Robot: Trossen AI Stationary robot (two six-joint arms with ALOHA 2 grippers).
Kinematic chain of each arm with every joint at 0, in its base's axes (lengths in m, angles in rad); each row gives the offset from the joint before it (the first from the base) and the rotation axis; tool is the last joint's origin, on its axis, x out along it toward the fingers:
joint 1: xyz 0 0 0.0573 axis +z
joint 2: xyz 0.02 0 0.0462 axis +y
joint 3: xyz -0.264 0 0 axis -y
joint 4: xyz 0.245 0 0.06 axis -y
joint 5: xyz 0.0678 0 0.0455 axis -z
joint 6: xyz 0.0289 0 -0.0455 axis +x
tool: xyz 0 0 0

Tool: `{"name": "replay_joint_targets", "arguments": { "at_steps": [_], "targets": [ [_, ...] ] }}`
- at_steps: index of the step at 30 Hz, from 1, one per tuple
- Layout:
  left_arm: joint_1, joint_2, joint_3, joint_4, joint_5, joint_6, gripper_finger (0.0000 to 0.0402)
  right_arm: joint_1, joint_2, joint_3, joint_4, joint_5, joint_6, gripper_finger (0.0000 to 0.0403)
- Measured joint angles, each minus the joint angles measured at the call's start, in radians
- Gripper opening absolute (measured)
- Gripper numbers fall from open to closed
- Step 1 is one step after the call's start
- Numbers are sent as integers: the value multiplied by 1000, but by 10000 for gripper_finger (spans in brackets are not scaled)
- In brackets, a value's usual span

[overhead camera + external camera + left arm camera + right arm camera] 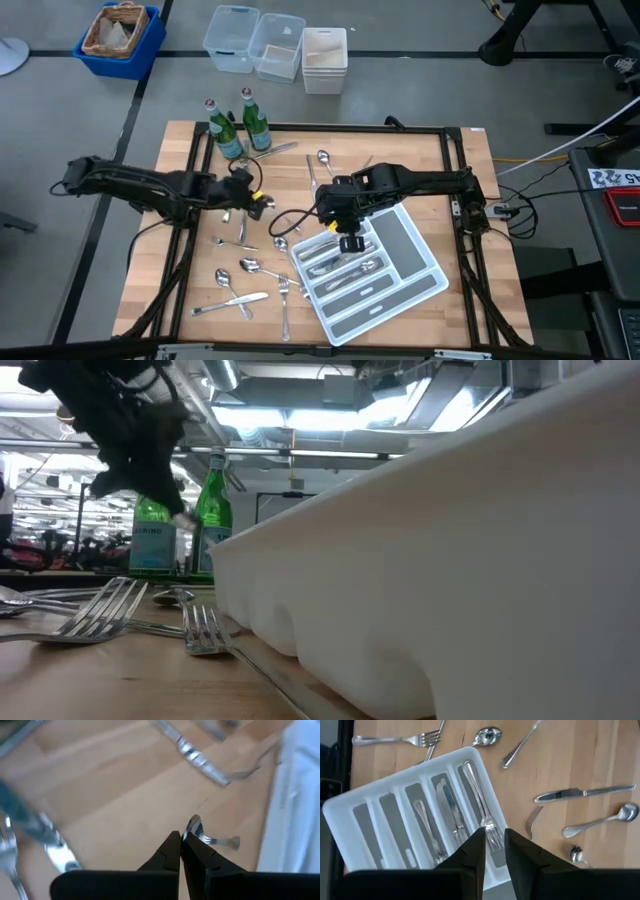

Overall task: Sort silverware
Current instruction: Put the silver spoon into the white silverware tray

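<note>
The wood table (200, 160) held scattered silverware (240, 290) and a tray (420, 275) — left gripper (181, 840) clenched shut; right gripper (494, 840) gaped over the tray, empty.

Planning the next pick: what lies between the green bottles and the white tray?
In the high view, between the green bottles and the white tray lie two knives and a spoon on bare wood.

No readable text from my station. Green bottles (152, 540) behind white tray (450, 560) carry blue labels, lettering illegible to me. Black-white marking on red device (618, 190) beside table (200, 290), unreadable.
</note>
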Motion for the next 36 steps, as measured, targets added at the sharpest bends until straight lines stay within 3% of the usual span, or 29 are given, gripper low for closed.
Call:
{"name": "replay_joint_targets", "arguments": {
  "at_steps": [8, 15, 23, 27, 36],
  "targets": [
    [10, -164, 0, 122, 24, 308, 0, 0, 0, 0, 0, 0, 194, 76],
    [10, -189, 0, 429, 208, 605, 0, 0, 0, 0, 0, 0, 327, 76],
    [-8, -28, 1, 662, 410, 811, 0, 0, 0, 0, -5, -4, 632, 76],
    [-26, 67, 6, 721, 497, 925, 0, 1, 0, 0, -39, -64, 762, 76],
    [-98, 324, 138, 738, 618, 1212, 0, 1, 0, 0, -47, -201, 824, 76]
  ]
}}
